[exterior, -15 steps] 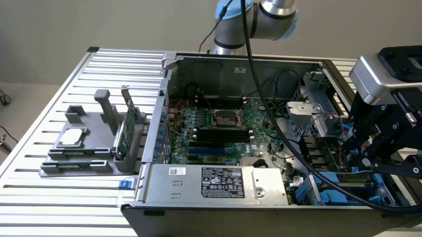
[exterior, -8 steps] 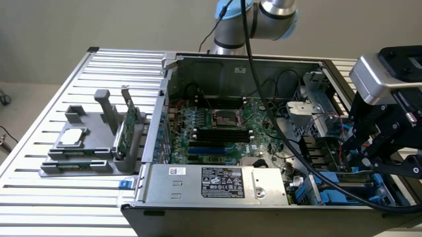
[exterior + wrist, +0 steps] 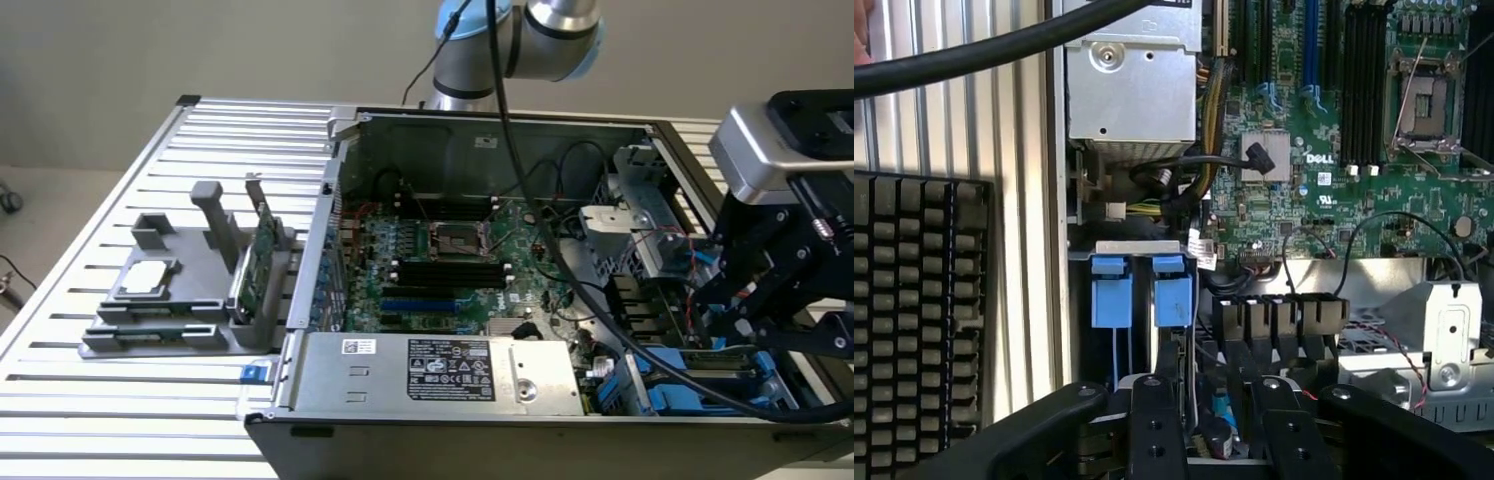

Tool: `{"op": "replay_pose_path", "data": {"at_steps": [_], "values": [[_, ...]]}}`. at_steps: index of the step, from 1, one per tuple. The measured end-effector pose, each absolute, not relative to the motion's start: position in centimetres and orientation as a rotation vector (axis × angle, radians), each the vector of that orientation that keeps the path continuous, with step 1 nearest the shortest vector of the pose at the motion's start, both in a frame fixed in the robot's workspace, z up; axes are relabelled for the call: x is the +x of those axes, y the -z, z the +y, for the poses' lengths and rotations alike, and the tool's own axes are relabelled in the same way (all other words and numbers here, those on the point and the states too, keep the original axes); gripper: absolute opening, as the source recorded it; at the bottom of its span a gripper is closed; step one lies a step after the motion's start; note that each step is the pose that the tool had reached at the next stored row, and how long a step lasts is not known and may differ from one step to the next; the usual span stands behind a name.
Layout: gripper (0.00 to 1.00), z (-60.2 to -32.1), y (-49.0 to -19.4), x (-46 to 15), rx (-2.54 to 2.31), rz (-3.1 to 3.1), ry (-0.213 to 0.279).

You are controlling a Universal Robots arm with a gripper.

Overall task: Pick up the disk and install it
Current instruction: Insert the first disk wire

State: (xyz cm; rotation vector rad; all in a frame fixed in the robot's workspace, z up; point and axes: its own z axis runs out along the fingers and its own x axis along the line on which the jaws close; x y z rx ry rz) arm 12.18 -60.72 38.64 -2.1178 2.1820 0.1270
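1. Gripper (image 3: pixel 1215 392) hangs low over the corner of the open computer case (image 3: pixel 350 125), on the exterior view's right. Its black fingers (image 3: pixel 1154 420) reach down toward the drive bay.
2. Its fingers are partly closed, with a small gap left. Between them I see cables and dark case parts, and the fingers have most likely closed on something.
3. The disk (image 3: pixel 1173 298) stands on edge in the drive bay with its blue rail showing. It is just beside a second blue-railed carrier (image 3: pixel 1111 292). One finger is near the disk's blue rail; I cannot tell whether it touches.
4. A silver power supply box (image 3: pixel 441 370) lies along the near wall of the case, beside the bay.
5. The green main board (image 3: pixel 441 250) covers the case floor, and a thick black cable (image 3: pixel 561 265) runs across it from the arm.
6. On the slatted table (image 3: pixel 67 400), well apart from the gripper on the exterior view's left, sits a grey holder (image 3: pixel 147 335). It carries a small square chip (image 3: pixel 144 278) and an upright green card (image 3: pixel 262 250).
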Motion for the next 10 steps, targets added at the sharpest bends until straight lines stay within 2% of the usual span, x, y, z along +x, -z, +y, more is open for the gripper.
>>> {"op": "replay_pose_path", "data": {"at_steps": [10], "values": [[0.34, -60.70, -38.64, 12.21, -2.001, 2.284, -0.119]]}}
